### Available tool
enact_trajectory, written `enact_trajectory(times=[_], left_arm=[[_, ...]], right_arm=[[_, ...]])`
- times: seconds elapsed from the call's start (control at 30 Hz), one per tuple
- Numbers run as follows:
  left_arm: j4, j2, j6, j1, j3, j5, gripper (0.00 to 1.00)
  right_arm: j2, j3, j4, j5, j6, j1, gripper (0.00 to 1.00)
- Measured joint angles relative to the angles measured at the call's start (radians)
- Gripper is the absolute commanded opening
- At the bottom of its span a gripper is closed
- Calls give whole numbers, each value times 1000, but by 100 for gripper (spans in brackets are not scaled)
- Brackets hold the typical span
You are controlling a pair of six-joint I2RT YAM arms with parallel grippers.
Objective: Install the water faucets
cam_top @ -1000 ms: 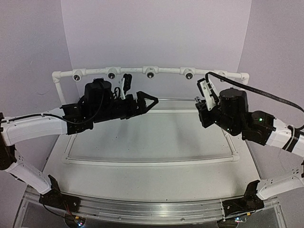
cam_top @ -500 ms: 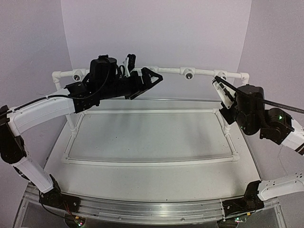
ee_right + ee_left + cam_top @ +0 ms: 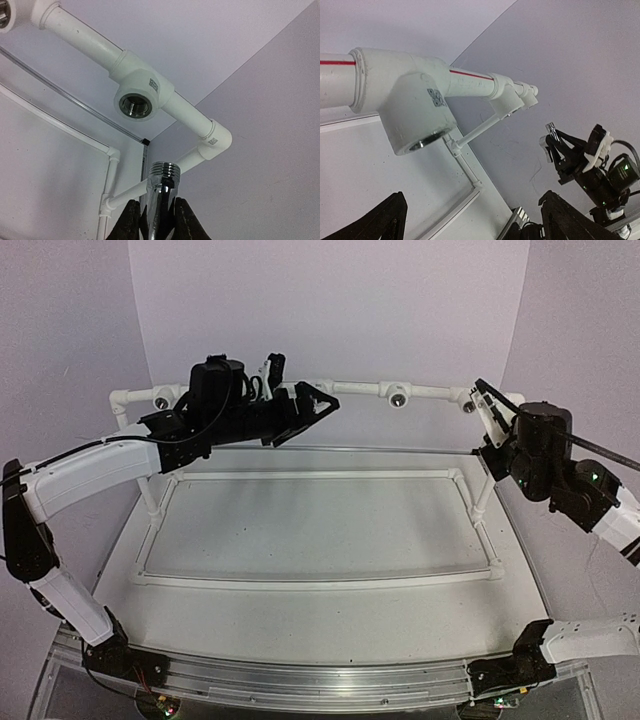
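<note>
Both arms have travelled since a second ago. Our left arm has lifted from low over the worktop (image 3: 320,610) to the height of the white pipe (image 3: 360,388). Our right arm has swung outward from in front of the pipe's right-hand stretch to its far right end. Over the last half second the left one has barely shifted, while the right has carried on rightward.

Our left pincer (image 3: 322,405) stands wide open with nothing between its fingers (image 3: 385,222). It sits just in front of the pipe's middle part. In its wrist view one socket (image 3: 417,132) fills the upper left, apart from both fingers.

Our right pincer (image 3: 156,215) is closed tight on the faucet (image 3: 162,192), a shiny chrome piece gripped by its body between two dark fingers (image 3: 131,222). Its threaded end points up past the fingertips. We see that end just below and a little right of the last socket (image 3: 136,106) before the corner elbow (image 3: 218,140). The two are apart, and the thread is not yet in the hole. That socket shows a metal thread inside its round mouth.

From above, the faucet is held near the pipe's right end, over the right side of the low pipe frame (image 3: 320,582) lying on the worktop. A left-end socket (image 3: 160,402) and a socket right of centre (image 3: 398,397) show open holes.
</note>
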Motion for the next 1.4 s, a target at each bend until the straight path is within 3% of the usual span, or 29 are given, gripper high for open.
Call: enact_trajectory(times=[0.13,0.23,0.4,0.5,0.73,1.0,1.4], left_arm=[[-48,-37,105,0,-7,64,96],[-179,-48,198,-1,71,92,96],[-415,-40,368,-1,316,59,98],[-544,19,449,8,551,-29,99],[-675,209,556,158,880,-81,100],[-771,369,634,253,908,-12,100],[-748,307,683,259,784,14,97]], right_arm=[[57,0,-7,-130,138,-106,0],[106,0,-32,-269,244,-215,0],[147,0,-70,-442,389,-382,0],[155,0,-90,-512,451,-452,0],[168,15,-144,-640,539,-582,0],[242,34,-161,-830,610,-722,0],[431,137,-83,-1050,597,-797,0]])
